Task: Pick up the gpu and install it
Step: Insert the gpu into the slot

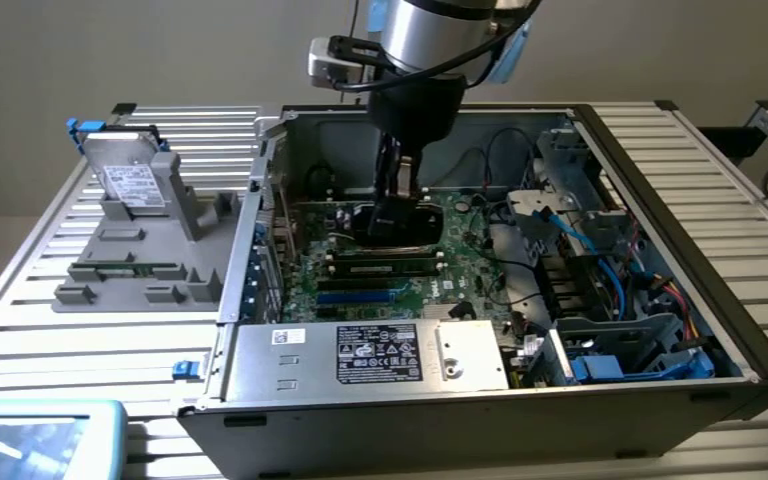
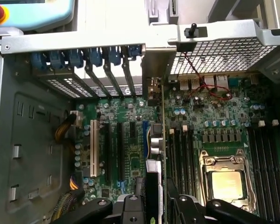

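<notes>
My gripper [image 1: 398, 205] reaches down into the open computer case [image 1: 651, 160], over the green motherboard [image 1: 357, 270]. It is shut on the gpu [image 1: 400, 228], which looks like a dark slab just above the board. In the wrist view the gpu [image 2: 157, 154] appears edge-on as a thin card. It runs from between my fingers [image 2: 142, 205] toward the case's rear slot openings, with its silver bracket end [image 2: 152, 91] close to them. The card lies along the blue expansion slot [image 2: 144, 137]. Whether it is seated in the slot, I cannot tell.
Several blue slot latches [image 2: 88, 56] line the rear wall. The CPU socket [image 2: 226, 179] and memory slots [image 2: 179, 154] lie beside the card. A power supply [image 1: 377, 355] and a drive cage with blue cables [image 1: 624, 350] fill the case front. A hard drive [image 1: 137, 180] stands on a grey holder [image 1: 131, 265] outside.
</notes>
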Controlling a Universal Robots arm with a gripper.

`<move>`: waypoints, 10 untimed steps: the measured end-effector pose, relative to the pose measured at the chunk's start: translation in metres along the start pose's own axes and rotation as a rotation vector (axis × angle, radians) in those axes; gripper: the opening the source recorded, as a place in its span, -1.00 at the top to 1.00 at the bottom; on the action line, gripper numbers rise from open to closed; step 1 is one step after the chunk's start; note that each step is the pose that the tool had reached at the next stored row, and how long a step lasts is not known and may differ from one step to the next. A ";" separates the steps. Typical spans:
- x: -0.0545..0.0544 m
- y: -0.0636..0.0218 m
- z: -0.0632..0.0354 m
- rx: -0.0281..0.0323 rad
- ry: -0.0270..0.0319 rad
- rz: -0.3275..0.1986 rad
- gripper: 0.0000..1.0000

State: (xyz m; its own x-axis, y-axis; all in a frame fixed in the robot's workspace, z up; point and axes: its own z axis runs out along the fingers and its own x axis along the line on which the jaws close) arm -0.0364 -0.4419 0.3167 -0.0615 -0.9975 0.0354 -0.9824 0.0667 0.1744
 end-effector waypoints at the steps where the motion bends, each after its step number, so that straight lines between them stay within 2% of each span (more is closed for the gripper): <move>1: 0.001 0.0001 0.0015 -0.0002 -0.0042 -0.001 0.44; 3: 0.002 0.0000 0.0042 -0.0008 -0.0137 -0.003 0.44; 5: 0.003 -0.0001 0.0071 -0.0011 -0.0208 -0.004 0.44; 10: 0.003 -0.0002 0.0076 -0.0019 -0.0212 -0.004 0.44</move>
State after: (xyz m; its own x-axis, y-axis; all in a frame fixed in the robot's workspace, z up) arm -0.0378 -0.4452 0.3093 -0.0613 -0.9980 0.0139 -0.9823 0.0628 0.1764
